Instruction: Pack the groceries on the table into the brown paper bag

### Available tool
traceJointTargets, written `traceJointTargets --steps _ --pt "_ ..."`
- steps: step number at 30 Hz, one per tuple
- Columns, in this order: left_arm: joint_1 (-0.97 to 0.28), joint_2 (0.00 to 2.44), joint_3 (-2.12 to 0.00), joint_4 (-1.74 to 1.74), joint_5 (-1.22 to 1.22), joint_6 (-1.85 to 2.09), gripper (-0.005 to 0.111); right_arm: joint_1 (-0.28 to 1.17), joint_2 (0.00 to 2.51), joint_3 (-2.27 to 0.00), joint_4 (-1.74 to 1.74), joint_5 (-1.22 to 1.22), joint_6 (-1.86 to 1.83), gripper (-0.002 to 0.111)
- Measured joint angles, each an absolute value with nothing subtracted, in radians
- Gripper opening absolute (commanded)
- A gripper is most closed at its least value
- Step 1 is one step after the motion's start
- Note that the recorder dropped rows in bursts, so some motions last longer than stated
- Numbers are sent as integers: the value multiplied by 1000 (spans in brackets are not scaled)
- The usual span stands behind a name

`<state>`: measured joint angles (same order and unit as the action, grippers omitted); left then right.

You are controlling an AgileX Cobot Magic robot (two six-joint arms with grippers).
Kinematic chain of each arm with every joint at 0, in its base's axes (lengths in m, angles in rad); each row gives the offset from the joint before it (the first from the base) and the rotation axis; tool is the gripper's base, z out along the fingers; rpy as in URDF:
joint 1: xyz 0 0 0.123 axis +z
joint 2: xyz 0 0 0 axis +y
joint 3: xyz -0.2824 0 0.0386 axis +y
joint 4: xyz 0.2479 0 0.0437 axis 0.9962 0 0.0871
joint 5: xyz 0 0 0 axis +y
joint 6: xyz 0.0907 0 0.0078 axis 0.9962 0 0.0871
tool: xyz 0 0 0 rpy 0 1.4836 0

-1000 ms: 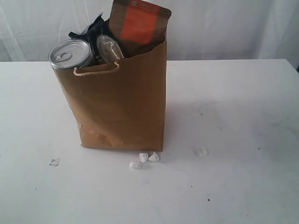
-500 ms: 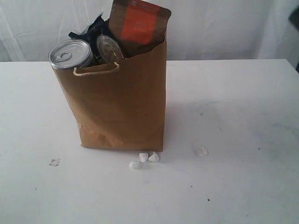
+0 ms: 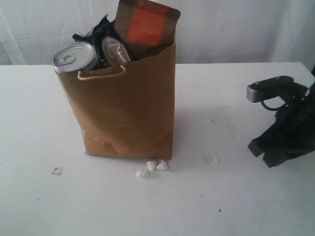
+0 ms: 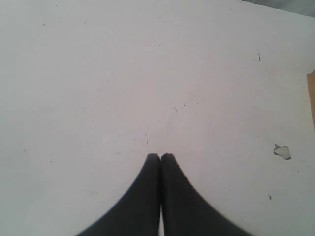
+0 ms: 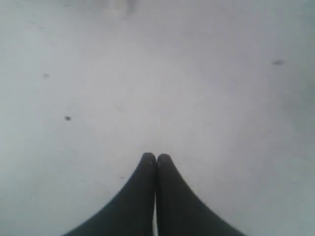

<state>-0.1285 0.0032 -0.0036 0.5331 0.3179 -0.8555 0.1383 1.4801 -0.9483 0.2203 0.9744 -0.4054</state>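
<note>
Exterior view: the brown paper bag (image 3: 128,113) stands packed, jar (image 3: 75,56) and pouch (image 3: 146,27) jutting above its rim; left gripper (image 4: 160,156) and right gripper (image 5: 156,157) are clenched empty, and the right arm, off the bag's right side, could topple it.

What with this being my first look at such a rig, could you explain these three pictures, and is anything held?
A robot with two arms, each ending in a black end effector. The wide picture is from a camera off the arms; the black right arm shows at its edge. The other two are wrist cameras, looking past the left end effector and right end effector at the white table; both are shut, holding nothing. On that table stands a tall brown paper bag with a silver-lidded dark jar and an orange-labelled brown pouch poking out. White crumbs lie before it.
</note>
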Motion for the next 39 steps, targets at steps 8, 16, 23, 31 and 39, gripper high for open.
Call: traceJointTargets --steps 8,16,23,31,39 --pt "-128 3 -4 533 318 -855 0 138 1514 -944 401 840 -628 0" --pt "-128 3 -4 533 318 -855 0 186 1629 -944 430 575 -792 25" --pt "-128 3 -6 531 386 -836 0 222 1709 -944 437 558 -796 43" --pt "-128 3 -14 519 421 -832 0 242 1732 -944 446 531 -796 43" --pt "-128 3 -14 517 421 -818 0 256 1794 -944 451 464 -798 43"
